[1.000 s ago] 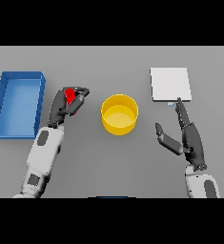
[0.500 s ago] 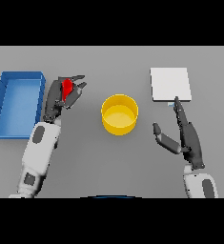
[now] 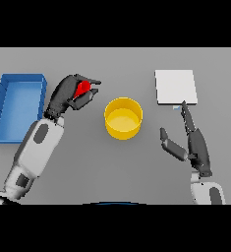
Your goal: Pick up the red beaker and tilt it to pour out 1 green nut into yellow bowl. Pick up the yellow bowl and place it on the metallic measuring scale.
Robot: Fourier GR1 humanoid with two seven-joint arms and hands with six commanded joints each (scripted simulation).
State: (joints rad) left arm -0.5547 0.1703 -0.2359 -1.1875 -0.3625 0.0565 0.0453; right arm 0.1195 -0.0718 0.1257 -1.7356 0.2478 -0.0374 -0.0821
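Lab bench, red beaker [image 3: 82, 88], measuring scale [image 3: 175, 87]

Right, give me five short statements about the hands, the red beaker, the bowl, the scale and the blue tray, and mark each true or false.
1. The left hand is curled round the red beaker. True.
2. The yellow bowl sits on the scale. False: it stands on the table, between the two hands.
3. The right hand holds the bowl. False: it is open and holds nothing, its fingertip near the scale.
4. The blue tray lies at the robot's left. True.
5. The beaker is directly over the bowl. False: it is to the bowl's left.
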